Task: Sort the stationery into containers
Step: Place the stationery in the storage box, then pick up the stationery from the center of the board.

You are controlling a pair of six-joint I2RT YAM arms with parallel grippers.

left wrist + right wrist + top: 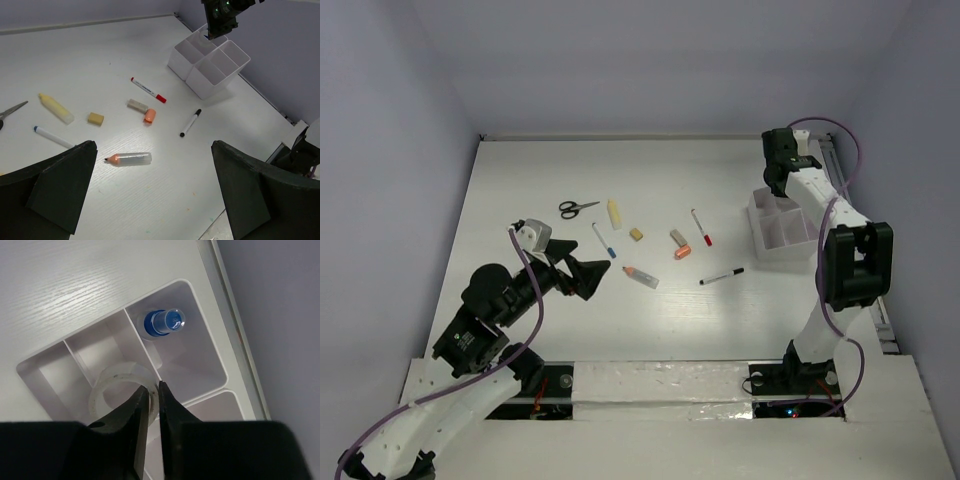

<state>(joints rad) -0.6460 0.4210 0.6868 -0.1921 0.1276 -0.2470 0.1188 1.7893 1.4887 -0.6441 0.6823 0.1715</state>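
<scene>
We see the right gripper clenched on the wall of the translucent plastic tape roll, which hangs directly beneath it over 1 compartment of the white divided plastic organizer box, while the wide-open left gripper hovers well apart.

no text, number or brand can be read on the red-capped pen, black marker or organizer box
</scene>
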